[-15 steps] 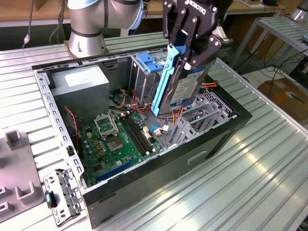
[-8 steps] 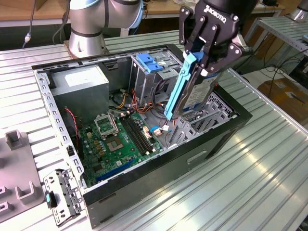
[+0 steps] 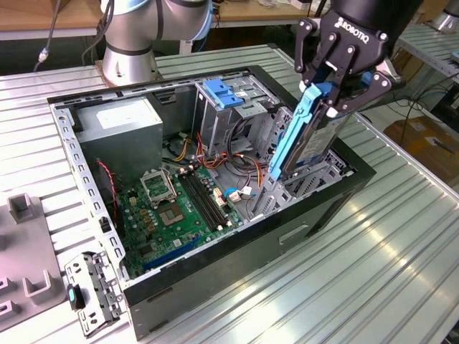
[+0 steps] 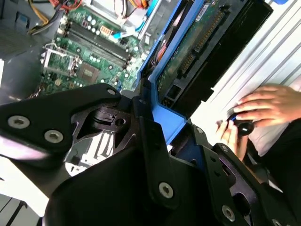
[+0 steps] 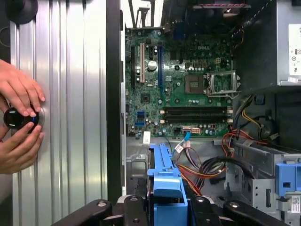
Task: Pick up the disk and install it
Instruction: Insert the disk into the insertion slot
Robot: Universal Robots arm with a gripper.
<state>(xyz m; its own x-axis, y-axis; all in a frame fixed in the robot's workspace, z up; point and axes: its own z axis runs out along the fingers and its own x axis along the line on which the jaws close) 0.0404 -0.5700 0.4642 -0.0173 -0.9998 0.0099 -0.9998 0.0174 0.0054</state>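
pincer (image 3: 332, 92) holds disk (image 3: 310, 143), long axis steep, lower end seemingly inside case (image 3: 215, 266)

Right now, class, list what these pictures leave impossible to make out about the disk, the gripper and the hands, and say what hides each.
1. Exterior view: the disk covers the drive bay beneath it, so whether its lower end sits inside is hidden.
2. Exterior view: the gripper, shut on the disk, is cut off by the top edge.
3. First wrist view: the hands cover part of a black knob.
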